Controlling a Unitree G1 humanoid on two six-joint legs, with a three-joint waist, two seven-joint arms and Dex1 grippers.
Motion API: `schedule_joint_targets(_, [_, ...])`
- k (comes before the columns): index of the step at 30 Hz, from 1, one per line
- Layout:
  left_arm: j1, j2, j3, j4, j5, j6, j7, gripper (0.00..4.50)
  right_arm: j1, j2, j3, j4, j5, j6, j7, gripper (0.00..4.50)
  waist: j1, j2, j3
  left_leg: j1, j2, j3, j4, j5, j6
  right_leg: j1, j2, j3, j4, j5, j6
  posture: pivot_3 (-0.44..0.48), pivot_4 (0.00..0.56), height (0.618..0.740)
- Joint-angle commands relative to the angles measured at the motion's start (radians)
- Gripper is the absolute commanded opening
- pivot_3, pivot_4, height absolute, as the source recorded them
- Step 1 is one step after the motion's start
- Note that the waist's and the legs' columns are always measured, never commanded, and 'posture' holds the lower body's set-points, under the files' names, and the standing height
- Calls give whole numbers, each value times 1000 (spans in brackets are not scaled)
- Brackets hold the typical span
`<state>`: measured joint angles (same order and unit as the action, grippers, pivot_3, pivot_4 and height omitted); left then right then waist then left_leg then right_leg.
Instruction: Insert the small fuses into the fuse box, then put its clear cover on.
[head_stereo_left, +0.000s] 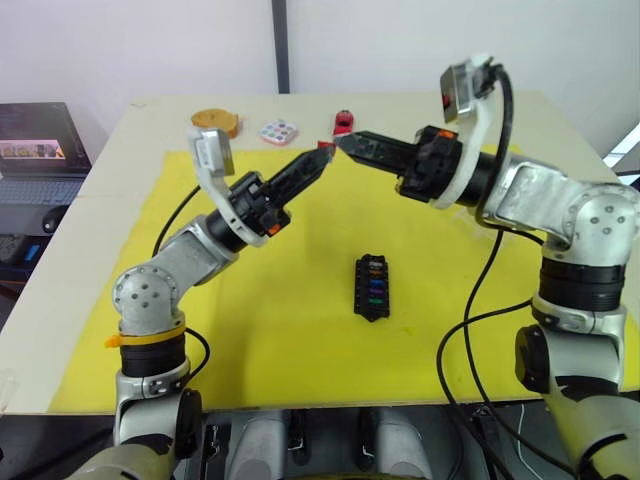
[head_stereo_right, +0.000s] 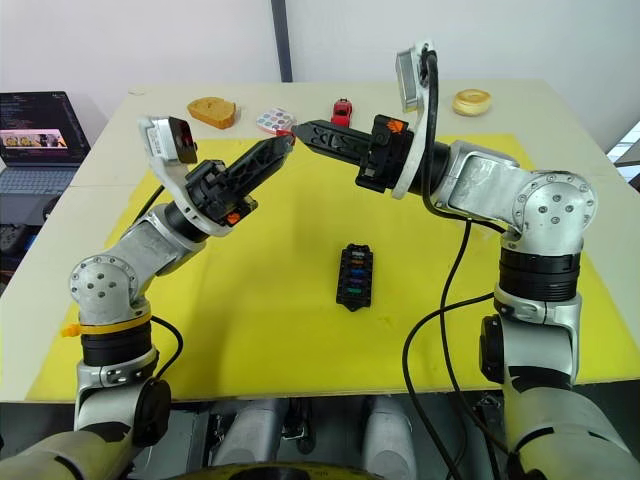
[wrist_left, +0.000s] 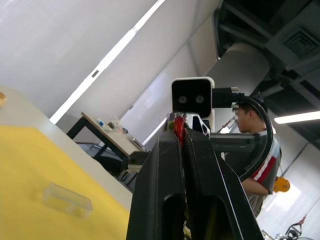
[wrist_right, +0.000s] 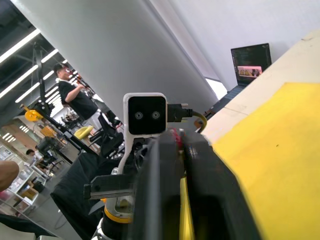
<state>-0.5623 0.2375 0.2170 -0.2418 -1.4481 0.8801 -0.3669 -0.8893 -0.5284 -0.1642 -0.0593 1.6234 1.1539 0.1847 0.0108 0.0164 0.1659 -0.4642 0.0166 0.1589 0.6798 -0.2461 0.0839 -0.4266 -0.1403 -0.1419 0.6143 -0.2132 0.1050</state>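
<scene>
The black fuse box (head_stereo_left: 371, 288) lies on the yellow mat (head_stereo_left: 250, 330) with several coloured small fuses in its slots. High over the far part of the mat my two grippers meet tip to tip. A small red fuse (head_stereo_left: 325, 147) sits between them. My left gripper (head_stereo_left: 320, 153) is shut on it, and the red shows between its fingers in the left wrist view (wrist_left: 178, 131). My right gripper (head_stereo_left: 342, 142) is closed on the same fuse from the other side (wrist_right: 173, 132). The clear cover (wrist_left: 66, 200) lies flat on the mat, apart from the box.
A red toy car (head_stereo_left: 343, 122), a pastel-dotted palette (head_stereo_left: 277, 131) and a brown round piece (head_stereo_left: 215, 121) sit at the table's far edge. A ring-shaped piece (head_stereo_right: 471, 101) lies at the far right. A laptop (head_stereo_left: 40, 150) stands off to the left. People stand in the background (wrist_right: 75, 95).
</scene>
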Motion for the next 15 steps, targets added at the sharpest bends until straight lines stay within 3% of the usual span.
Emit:
schedule_joint_targets(1, [-16, 9, 2, -25, -16, -16, -8, 0, -8, 3, -6, -37, 8, -10, 8, 41, 0, 0, 0, 0, 0, 0, 0, 0, 0, 0, 0, 0, 0, 0, 0, 0, 150, 740])
schedule_joint_targets(11, [-7, 27, 14, -19, -10, -21, -3, 0, -9, 2, -18, -24, 4, -26, 0, 41, 0, 0, 0, 0, 0, 0, 0, 0, 0, 0, 0, 0, -1, 0, 0, 0, 150, 740])
schedule_joint_targets(15, [73, 73, 2, -22, 26, 9, -11, 1512, 7, -34, -30, -16, -11, -9, 22, 0, -2, 0, 0, 0, 0, 0, -1, 0, 0, -1, 0, 0, -1, 0, 0, 0, 150, 740])
